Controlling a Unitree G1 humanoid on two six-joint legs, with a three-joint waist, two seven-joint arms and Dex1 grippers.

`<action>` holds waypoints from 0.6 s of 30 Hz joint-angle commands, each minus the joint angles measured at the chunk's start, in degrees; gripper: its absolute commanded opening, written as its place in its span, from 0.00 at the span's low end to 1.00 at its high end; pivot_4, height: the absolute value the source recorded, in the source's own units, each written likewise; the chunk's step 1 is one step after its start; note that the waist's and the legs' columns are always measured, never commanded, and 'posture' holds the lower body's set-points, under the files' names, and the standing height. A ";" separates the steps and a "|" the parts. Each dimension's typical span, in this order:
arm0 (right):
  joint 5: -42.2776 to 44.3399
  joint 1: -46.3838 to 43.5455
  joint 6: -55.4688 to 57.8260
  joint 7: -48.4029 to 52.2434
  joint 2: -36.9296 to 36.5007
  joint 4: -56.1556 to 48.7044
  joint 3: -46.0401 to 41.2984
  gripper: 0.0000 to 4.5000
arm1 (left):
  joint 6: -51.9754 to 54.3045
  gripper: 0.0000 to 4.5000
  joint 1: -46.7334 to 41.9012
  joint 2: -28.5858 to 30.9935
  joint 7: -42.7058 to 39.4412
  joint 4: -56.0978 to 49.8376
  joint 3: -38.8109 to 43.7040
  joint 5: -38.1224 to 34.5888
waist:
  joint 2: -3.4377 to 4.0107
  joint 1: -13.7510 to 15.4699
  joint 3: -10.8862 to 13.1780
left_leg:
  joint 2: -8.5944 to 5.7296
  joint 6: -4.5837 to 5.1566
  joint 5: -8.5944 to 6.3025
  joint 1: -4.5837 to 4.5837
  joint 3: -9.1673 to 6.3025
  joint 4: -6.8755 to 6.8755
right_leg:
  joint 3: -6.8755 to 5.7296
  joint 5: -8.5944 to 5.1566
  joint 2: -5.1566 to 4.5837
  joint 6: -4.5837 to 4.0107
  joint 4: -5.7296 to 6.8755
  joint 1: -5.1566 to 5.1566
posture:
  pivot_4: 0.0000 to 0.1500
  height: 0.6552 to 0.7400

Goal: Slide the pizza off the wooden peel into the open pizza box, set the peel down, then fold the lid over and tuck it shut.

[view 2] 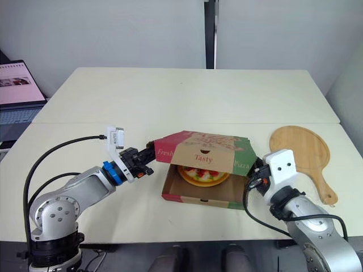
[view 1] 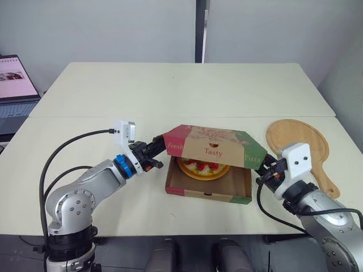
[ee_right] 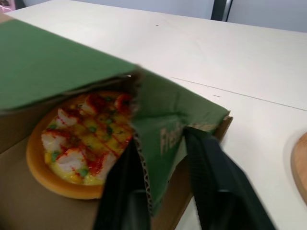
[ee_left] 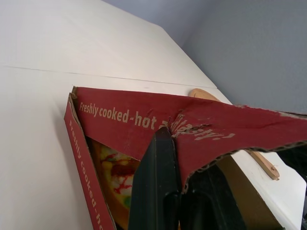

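The pizza box point(view 1: 207, 195) stands at the table's front middle with the pizza point(view 1: 203, 168) inside it. Its lid point(view 1: 214, 144) hangs half lowered over the pizza, front flap pointing down. My left gripper point(view 1: 160, 153) is shut on the lid's red side flap point(ee_left: 144, 120), which runs between its fingers point(ee_left: 156, 182). My right gripper point(view 1: 264, 166) is opening on the green side flap point(ee_right: 163, 129), one finger point(ee_right: 120, 191) on each face. The wooden peel point(view 1: 298, 141) lies flat on the table, to the right of the box.
A laptop point(view 1: 14, 85) sits open at the far left edge. The table point(view 1: 170, 90) stretches wide behind the box, with a seam running across it. The peel's handle points toward the front right corner, close to my right arm.
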 commanded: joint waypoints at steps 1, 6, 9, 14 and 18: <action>1.68 0.52 -1.64 2.15 -1.48 -0.98 -0.81 0.50 | -1.48 0.00 -0.04 0.90 -0.91 -1.51 -0.47 0.07 | 0.00 0.02 0.00 | 0.00 0.00 0.00 0.00 -0.01 0.00 | -0.01 0.00 0.00 0.00 0.00 0.00 | 1.00 1.00; 2.42 3.89 -2.19 8.96 -9.24 0.44 -3.38 0.82 | -2.20 0.00 -0.19 1.37 -1.43 -1.37 -0.90 0.71 | -0.01 0.14 0.00 | 0.00 0.01 -0.01 -0.02 -0.01 0.01 | -0.04 0.00 0.00 0.00 -0.04 0.02 | 1.00 1.00; 3.16 6.91 -4.05 14.67 -14.28 3.02 -7.39 0.82 | -2.91 0.00 -0.43 1.79 -1.93 -0.95 -1.13 1.25 | -0.01 0.20 0.01 | 0.00 0.02 -0.01 -0.02 0.00 0.00 | -0.04 0.00 0.00 0.00 -0.04 0.03 | 1.00 1.00; 3.48 10.10 -7.61 22.66 -21.63 9.62 -14.80 0.82 | -3.75 0.00 -0.48 2.13 -2.40 -0.61 -1.38 1.87 | -0.03 0.18 0.02 | 0.01 0.03 -0.01 -0.02 0.00 0.02 | -0.05 0.00 0.01 0.01 -0.05 0.06 | 1.00 1.00; 6.64 3.36 -7.71 24.29 -23.73 16.71 -19.79 0.68 | -4.03 0.00 -0.45 2.29 -2.67 -0.49 -1.52 2.11 | -0.04 0.09 0.03 | 0.03 0.03 -0.01 0.00 0.05 0.03 | -0.01 0.00 0.04 0.01 -0.05 0.07 | 1.00 1.00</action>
